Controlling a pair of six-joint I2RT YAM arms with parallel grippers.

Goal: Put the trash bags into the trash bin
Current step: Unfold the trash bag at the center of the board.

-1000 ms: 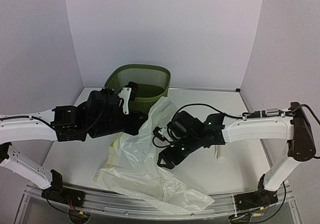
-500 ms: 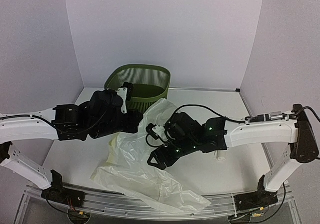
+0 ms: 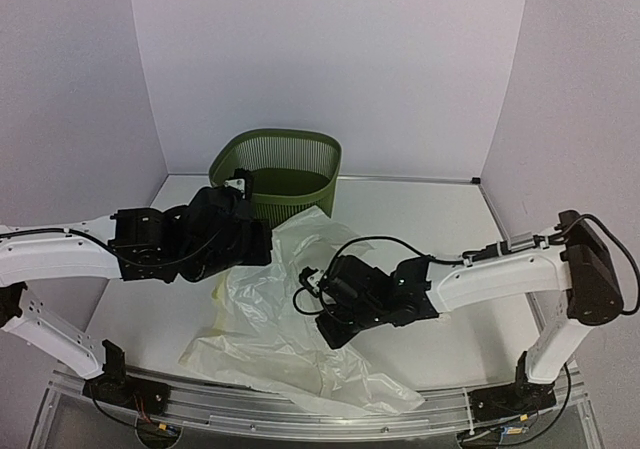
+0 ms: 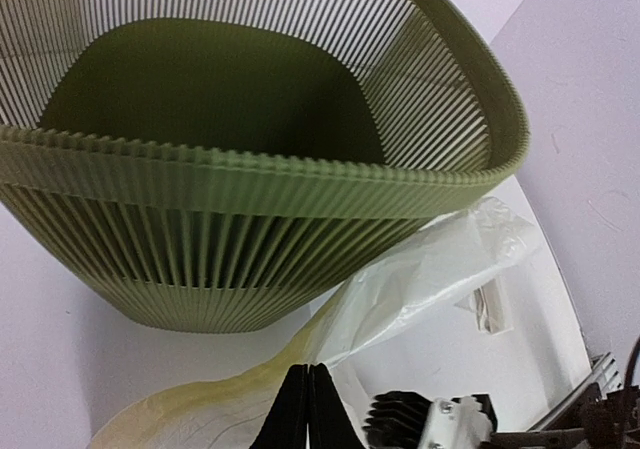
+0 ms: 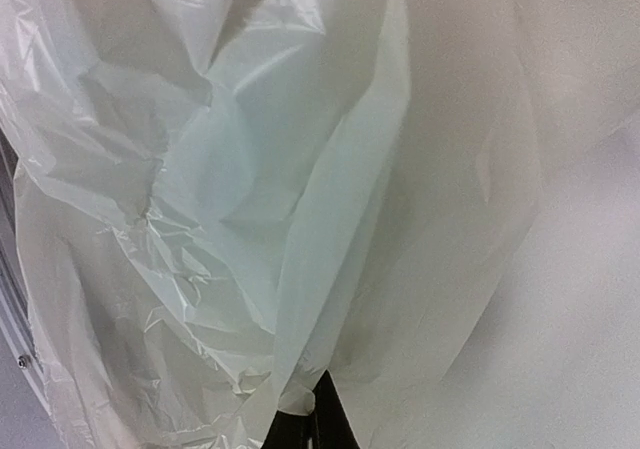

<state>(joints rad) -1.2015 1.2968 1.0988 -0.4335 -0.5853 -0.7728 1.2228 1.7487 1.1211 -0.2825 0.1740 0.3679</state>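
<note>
Pinching a fold of the bag (image 3: 270,309) just ahead of its closed tips, the right gripper (image 5: 315,414) grips low while the left gripper (image 4: 305,409), shut, it seems, on the bag's upper edge, sits nearer the bin (image 3: 310,159), which looms just ahead and above those tips; no lettering readable anywhere.

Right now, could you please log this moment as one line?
left gripper: shut on trash bag | right gripper: shut on trash bag | trash bin: empty

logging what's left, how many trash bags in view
1: the trash bag lies crumpled on the table, just in front of the trash bin. Another could hide in its folds.
</note>
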